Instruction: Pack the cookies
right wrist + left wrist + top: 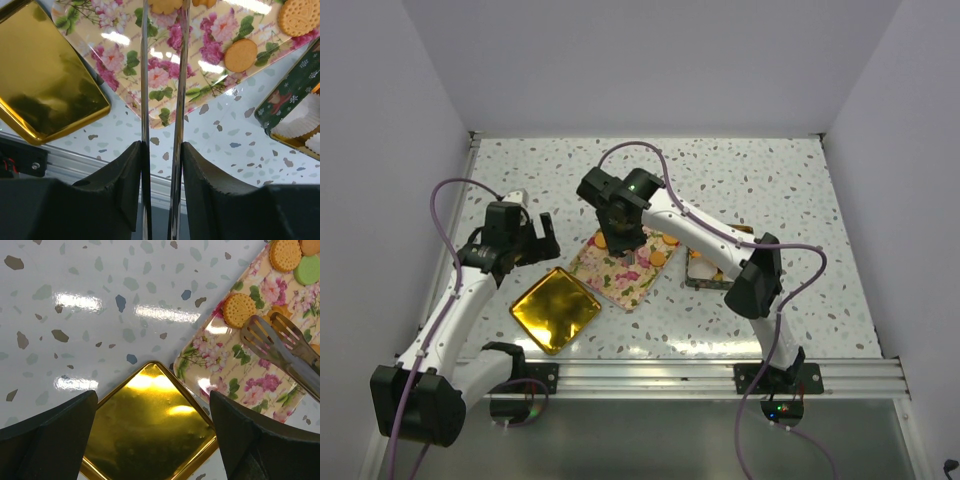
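Several cookies lie on a floral tray [620, 272]: orange rounds [239, 310] [285, 254] and a green one [307, 269]. My right gripper [161, 147] is shut on metal tongs [144, 75], whose two arms run forward between its fingers over the tray. The tong tips [262, 332] hang over the tray with an orange cookie [166, 5] between them; I cannot tell whether they touch it. More cookies [240, 55] [298, 16] lie to the tongs' right. My left gripper [152, 400] hangs open above a gold lid [150, 425] and holds nothing.
The gold lid [555, 308] lies flat left of the tray, their corners nearly touching. A dark green tin [295, 112] holding white paper cups [306, 125] stands right of the tray. The table's metal front rail [650, 375] runs along the near edge.
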Robot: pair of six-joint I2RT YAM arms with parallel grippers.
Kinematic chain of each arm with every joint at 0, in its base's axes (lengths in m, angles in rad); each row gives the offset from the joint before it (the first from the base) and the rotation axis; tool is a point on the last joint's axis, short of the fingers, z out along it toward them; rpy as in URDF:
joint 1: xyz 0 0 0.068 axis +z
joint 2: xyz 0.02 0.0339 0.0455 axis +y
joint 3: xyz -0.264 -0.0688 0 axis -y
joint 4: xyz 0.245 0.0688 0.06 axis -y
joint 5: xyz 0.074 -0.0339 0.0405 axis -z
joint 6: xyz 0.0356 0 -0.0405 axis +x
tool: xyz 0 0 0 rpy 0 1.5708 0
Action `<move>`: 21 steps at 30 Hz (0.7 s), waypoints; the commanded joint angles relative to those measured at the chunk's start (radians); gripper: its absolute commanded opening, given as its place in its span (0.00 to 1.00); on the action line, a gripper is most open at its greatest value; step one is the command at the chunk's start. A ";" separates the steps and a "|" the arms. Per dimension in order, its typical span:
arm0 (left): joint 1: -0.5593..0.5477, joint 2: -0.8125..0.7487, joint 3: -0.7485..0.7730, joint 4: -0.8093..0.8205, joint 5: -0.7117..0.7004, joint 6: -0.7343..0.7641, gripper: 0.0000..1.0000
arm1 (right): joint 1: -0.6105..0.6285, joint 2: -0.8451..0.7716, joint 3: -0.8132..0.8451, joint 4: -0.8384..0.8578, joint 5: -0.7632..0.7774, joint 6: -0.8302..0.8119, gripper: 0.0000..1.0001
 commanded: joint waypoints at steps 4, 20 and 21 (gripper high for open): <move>-0.006 -0.026 0.024 -0.005 -0.037 -0.010 1.00 | -0.002 -0.045 0.000 -0.056 0.017 -0.025 0.24; -0.004 -0.011 0.014 0.037 0.005 0.011 1.00 | -0.168 -0.451 -0.270 -0.132 0.118 -0.010 0.23; -0.004 -0.007 0.014 0.038 0.006 0.011 1.00 | -0.192 -0.481 -0.327 -0.135 0.123 -0.004 0.23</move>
